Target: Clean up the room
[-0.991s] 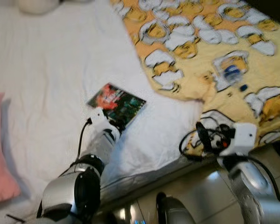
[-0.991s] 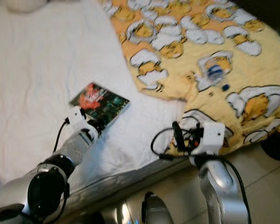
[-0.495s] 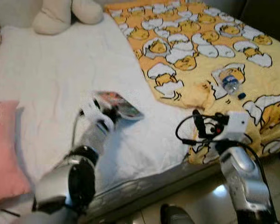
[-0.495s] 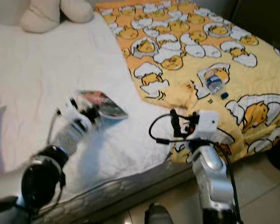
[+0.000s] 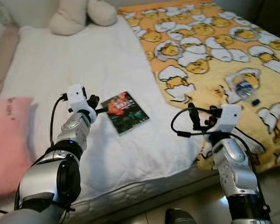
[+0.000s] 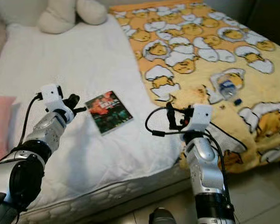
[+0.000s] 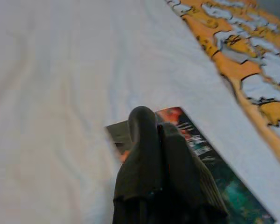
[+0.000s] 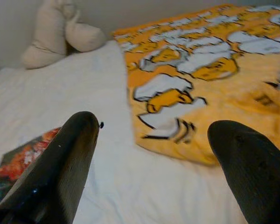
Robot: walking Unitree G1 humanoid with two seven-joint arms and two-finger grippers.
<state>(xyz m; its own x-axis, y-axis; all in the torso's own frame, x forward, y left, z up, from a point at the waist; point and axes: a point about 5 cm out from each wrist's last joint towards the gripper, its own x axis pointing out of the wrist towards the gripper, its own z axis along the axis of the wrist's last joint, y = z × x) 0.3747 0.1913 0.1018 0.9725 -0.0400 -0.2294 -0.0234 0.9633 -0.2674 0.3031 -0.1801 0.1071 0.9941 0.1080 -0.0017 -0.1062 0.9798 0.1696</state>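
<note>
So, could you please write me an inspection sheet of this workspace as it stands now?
Surface: bed with white sheet; yellow patterned blanket covers its right part.
Job's things: book flat on the sheet; plastic bottle lying on the blanket.
Clutter: pink pillow at left; cream plush toy at the head.
Grippers: left gripper shut at the book's corner; right gripper open above the bed edge.
Cables: black loops at both wrists.
Surroundings: tiled floor.

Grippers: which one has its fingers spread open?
The right gripper: its two black fingers stand wide apart above the white sheet. The left gripper has its fingers pressed together at the book's corner.
</note>
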